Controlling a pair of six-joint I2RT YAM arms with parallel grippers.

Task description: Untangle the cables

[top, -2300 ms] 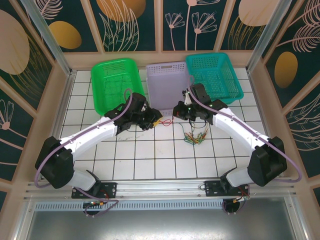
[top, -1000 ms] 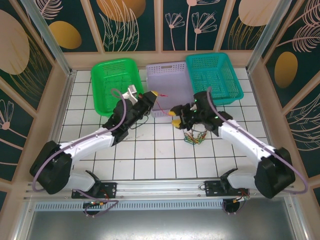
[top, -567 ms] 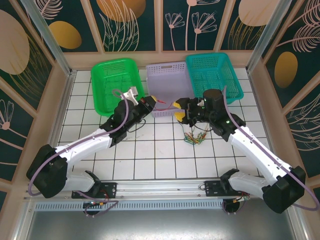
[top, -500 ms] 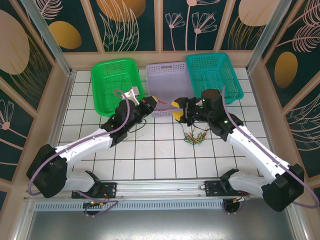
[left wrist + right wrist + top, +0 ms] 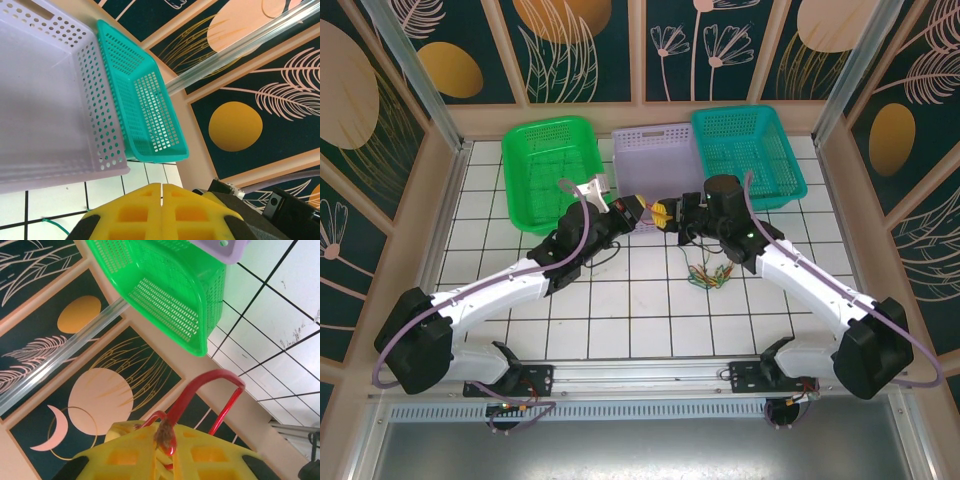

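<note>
Tangled cables (image 5: 708,274) lie heaped on the tiles right of centre, near side of lilac basket (image 5: 660,135). One red cable (image 5: 220,373) loops up, R gripper (image 5: 165,440) closing on it. L gripper (image 5: 161,197) clenched, fingertips together, just left of R gripper, by basket's near edge.

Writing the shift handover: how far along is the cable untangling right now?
Done: no cable visibly laid apart yet. In hand: the right gripper is closing on one thin red cable, beside the shut left gripper, near the front edge of the lilac plastic basket. Remaining: the tangled bundle of thin coloured cables on the white tiled table.
</note>
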